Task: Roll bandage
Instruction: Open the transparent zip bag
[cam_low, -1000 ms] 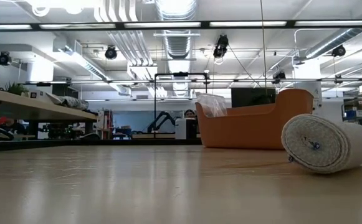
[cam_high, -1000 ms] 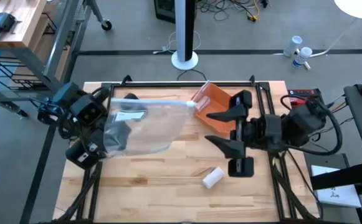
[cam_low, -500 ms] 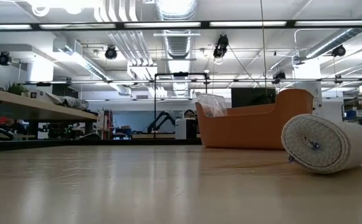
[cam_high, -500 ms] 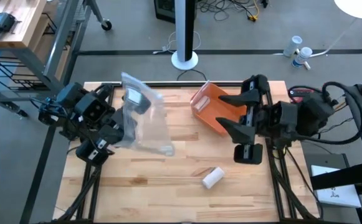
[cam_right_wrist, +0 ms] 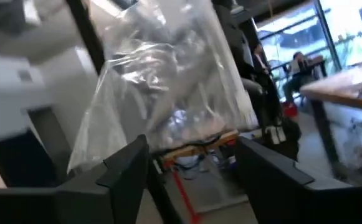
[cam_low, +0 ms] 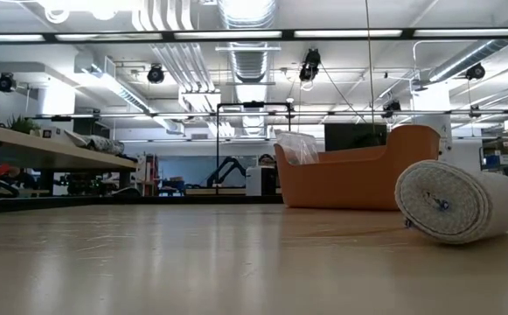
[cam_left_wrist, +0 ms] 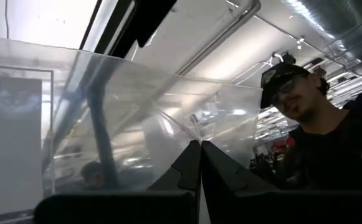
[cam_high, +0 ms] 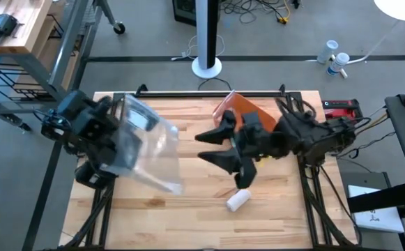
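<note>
High view: a clear, crinkled plastic bag [cam_high: 143,150] is held up over the left half of the pale wooden slatted table [cam_high: 188,209] by the left gripper [cam_high: 108,150], whose dark fingers [cam_left_wrist: 196,168] are seen in the left wrist view pressed together on the film. The right gripper [cam_high: 219,150] is stretched out over the table's middle with its two dark fingers spread apart and nothing between them, its tips aimed toward the bag. The white rolled elastic bandage [cam_high: 238,200] is lying on its side on the bare wood near the front edge, just in front of the right gripper and untouched; in the low view it is shown resting with its spiral end [cam_low: 437,203] facing the camera. An orange plastic bin [cam_high: 247,115] is set at the back of the table, partly hidden by the right arm.

Several risks are judged from this layout. The bag is pinched at a thin fold only, so it could be pulled free or torn if the open right fingers are closed on it and drawn sideways. The hanging film could be swept across the table and the roll knocked; being a cylinder, it could be sent rolling off the front edge. The roll's loose end could also be unwound if it is grasped off-centre. A person [cam_left_wrist: 318,124] is visible beyond the bag.
</note>
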Robot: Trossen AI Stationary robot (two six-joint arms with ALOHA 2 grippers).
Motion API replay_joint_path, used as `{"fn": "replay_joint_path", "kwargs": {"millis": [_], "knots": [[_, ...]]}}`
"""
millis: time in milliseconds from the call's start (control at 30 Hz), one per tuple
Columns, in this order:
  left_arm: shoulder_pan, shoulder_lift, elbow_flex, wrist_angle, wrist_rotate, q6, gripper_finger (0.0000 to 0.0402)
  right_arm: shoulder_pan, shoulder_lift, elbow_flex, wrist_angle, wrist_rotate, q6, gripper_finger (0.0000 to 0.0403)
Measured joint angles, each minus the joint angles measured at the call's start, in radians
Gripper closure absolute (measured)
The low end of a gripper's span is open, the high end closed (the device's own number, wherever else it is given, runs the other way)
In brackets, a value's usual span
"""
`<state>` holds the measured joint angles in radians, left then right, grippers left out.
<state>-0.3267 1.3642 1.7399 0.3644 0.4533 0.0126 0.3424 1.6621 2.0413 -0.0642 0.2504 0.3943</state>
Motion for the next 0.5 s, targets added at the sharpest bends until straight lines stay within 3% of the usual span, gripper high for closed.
{"fn": "replay_joint_path", "kwargs": {"millis": [100, 300, 500], "knots": [[0.0, -0.015, 0.0, -0.002, 0.0, 0.008, 0.0401, -0.022, 0.008, -0.001, 0.023, -0.014, 0.131, 0.0147], [0.0, -0.024, 0.0, -0.006, 0.002, 0.009, 0.0401, -0.067, 0.088, -0.006, 0.206, -0.235, 0.41, 0.0116], [0.0, -0.025, 0.0, -0.012, 0.002, 0.005, 0.0401, -0.103, 0.175, -0.006, 0.422, -0.307, 0.592, 0.0112]]}}
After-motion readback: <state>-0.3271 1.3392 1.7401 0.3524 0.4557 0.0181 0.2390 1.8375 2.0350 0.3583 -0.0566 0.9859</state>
